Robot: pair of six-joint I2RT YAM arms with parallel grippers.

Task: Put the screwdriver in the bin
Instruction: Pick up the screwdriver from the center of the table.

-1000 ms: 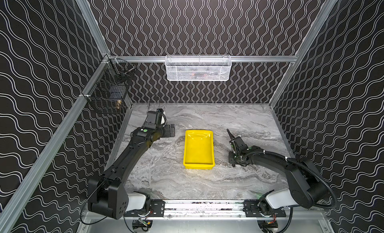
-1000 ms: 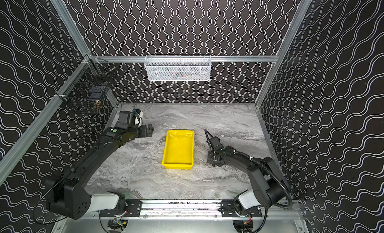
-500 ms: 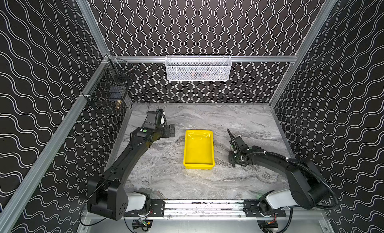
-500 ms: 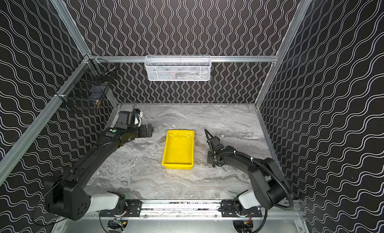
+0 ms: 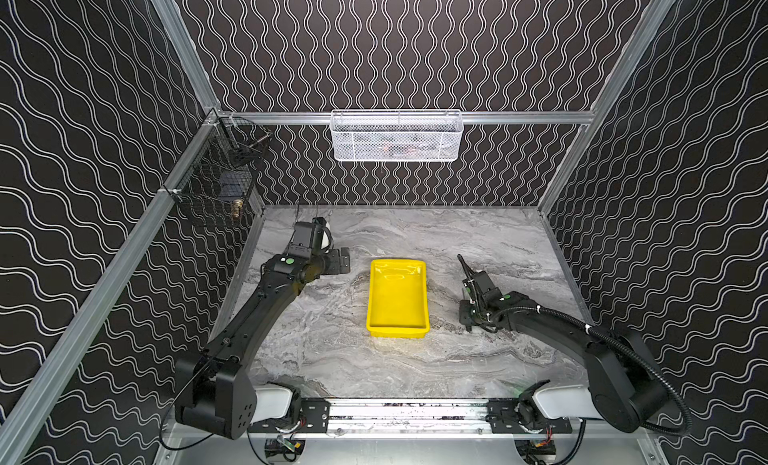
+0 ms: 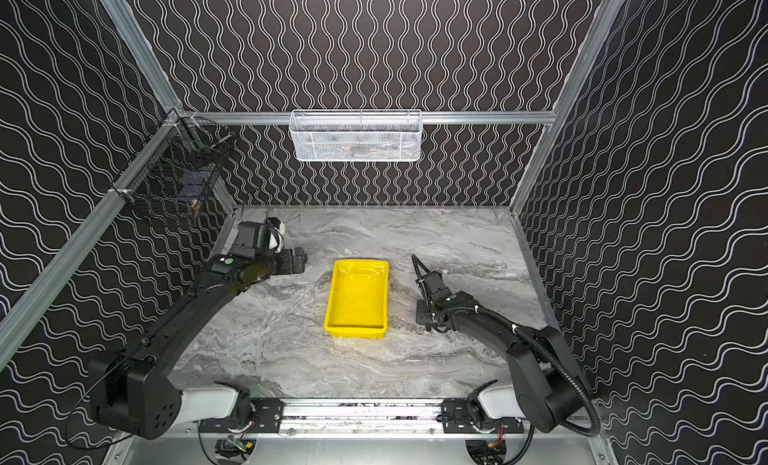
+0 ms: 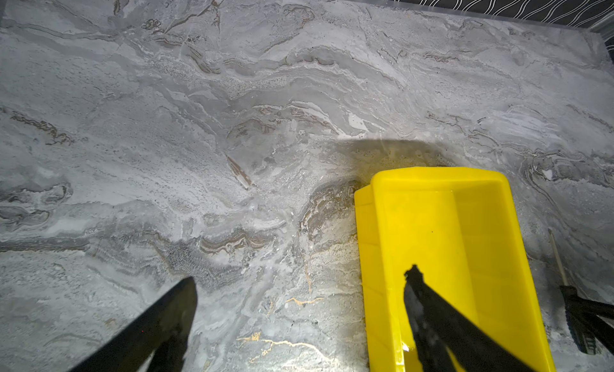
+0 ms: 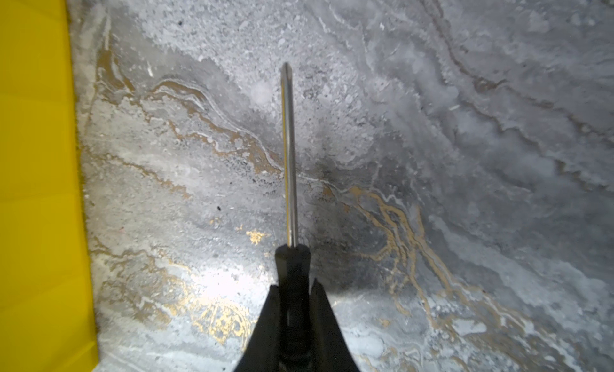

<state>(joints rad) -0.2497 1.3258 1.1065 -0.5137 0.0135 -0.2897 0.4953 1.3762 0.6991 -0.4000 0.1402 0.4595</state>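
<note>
You have the slim black-handled metal screwdriver (image 8: 288,154) clamped in the right pincer (image 8: 292,289), between the empty shallow yellow plastic bin (image 5: 397,330) and the grey marble bench's (image 5: 478,234) right edge. Carrying it over and dropping it in are left to do. The left pincer (image 7: 302,277) gapes, holding nothing.

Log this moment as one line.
right gripper: shut on screwdriver | left gripper: open, empty | bin: empty | screwdriver: beside bin, not in it
</note>
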